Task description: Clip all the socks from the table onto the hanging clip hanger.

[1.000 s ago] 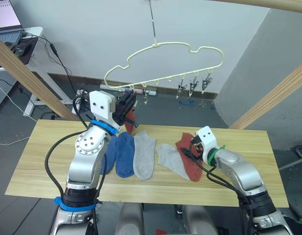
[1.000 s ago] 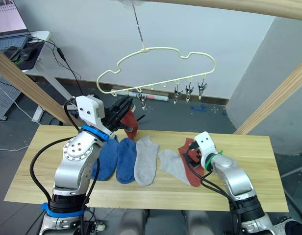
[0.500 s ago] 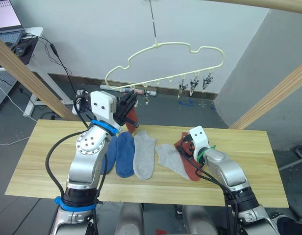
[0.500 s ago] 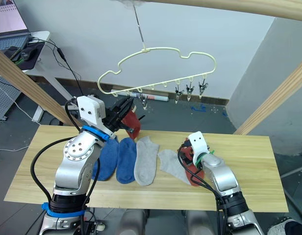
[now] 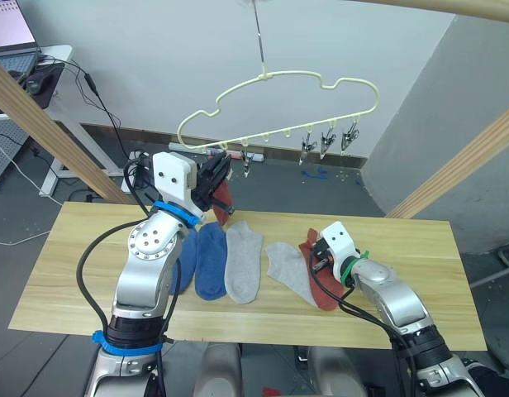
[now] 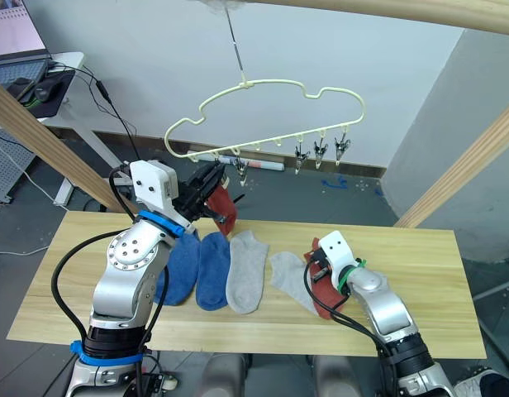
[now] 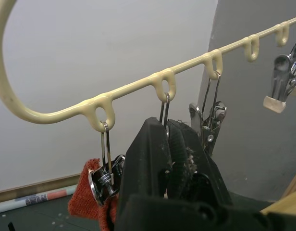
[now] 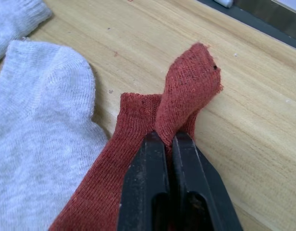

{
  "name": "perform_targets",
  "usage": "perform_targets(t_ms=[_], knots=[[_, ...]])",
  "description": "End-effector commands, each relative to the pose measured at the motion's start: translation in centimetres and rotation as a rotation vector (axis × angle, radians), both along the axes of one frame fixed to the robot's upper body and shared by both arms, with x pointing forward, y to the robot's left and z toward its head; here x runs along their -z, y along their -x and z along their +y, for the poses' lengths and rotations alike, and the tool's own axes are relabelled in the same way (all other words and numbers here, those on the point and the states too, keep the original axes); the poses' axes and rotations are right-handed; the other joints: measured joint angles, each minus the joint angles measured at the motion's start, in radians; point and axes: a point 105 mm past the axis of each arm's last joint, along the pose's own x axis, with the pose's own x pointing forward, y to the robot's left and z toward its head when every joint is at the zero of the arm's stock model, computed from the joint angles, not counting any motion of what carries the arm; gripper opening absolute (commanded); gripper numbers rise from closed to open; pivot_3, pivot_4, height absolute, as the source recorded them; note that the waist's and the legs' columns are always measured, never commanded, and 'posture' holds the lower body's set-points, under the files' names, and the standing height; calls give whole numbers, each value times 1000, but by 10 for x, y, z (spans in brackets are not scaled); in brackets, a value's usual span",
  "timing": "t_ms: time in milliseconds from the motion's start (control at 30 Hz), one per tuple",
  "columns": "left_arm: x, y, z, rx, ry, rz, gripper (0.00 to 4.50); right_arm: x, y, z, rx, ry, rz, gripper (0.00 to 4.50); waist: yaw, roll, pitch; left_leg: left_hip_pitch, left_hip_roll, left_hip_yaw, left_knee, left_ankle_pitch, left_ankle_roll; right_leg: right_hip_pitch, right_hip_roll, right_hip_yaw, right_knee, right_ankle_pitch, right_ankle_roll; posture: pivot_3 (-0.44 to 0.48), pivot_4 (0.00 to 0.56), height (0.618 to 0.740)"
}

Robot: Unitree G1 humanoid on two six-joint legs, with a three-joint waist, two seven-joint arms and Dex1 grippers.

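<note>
The pale yellow clip hanger [image 5: 279, 78] hangs above the table [image 5: 73, 265]. A rust red sock [image 5: 223, 198] hangs from its leftmost clip [image 7: 105, 175]. My left gripper [image 7: 168, 132] is raised right beside that sock, shut. The wire of the neighbouring clip runs down behind its fingertips, so I cannot tell if it holds that clip. On the table lie two blue socks [image 5: 206, 258], two light grey socks [image 5: 243, 260] and a second rust red sock [image 8: 138, 144]. My right gripper [image 8: 168, 139] is shut on a raised fold at that red sock's cuff.
Three free clips [image 5: 325, 145] hang at the hanger's right end. Thick wooden beams slant up at the left [image 5: 48, 132] and right [image 5: 461, 165] of the table. A white desk with a laptop [image 5: 15, 50] stands at the back left.
My right gripper has shut on the red sock on the table and bunched up its cuff; the arm swung left, then back. The left arm has not moved.
</note>
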Motion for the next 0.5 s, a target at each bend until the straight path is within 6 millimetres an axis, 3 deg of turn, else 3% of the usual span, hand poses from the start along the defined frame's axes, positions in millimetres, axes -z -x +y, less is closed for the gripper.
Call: perform_targets(t_ms=[33, 200, 267, 400, 500], knots=[[3, -2, 5, 10, 73, 62, 0, -39, 14, 19, -187, -71, -44, 24, 0, 0, 0, 0, 0, 0, 0, 0, 0, 0, 0, 0, 0, 0, 0, 114, 296, 740], [7, -5, 7, 64, 280, 212, 0, -80, 39, 40, -384, -117, -50, 24, -1, 0, 0, 0, 0, -1, 0, 0, 0, 0, 0, -1, 1, 0, 0, 109, 287, 740], [6, -6, 8, 113, 449, 312, 0, -91, 43, 51, -432, -140, -49, 24, -2, 0, 0, 1, 0, -1, 1, 0, 0, 1, 0, -2, 1, 0, 0, 105, 285, 740], [1, -5, 14, 204, 683, 446, 0, -111, 41, 81, -470, -233, -59, 24, -5, 0, 0, 1, 0, -2, 2, 0, 0, 1, 0, -2, 1, 0, 0, 105, 285, 740], [-1, -3, 15, 254, 741, 504, 0, -119, 26, 96, -436, -269, -81, 24, -5, 0, 0, 1, 0, -2, 2, 0, 0, 1, 0, -2, 1, 0, 0, 96, 291, 740]])
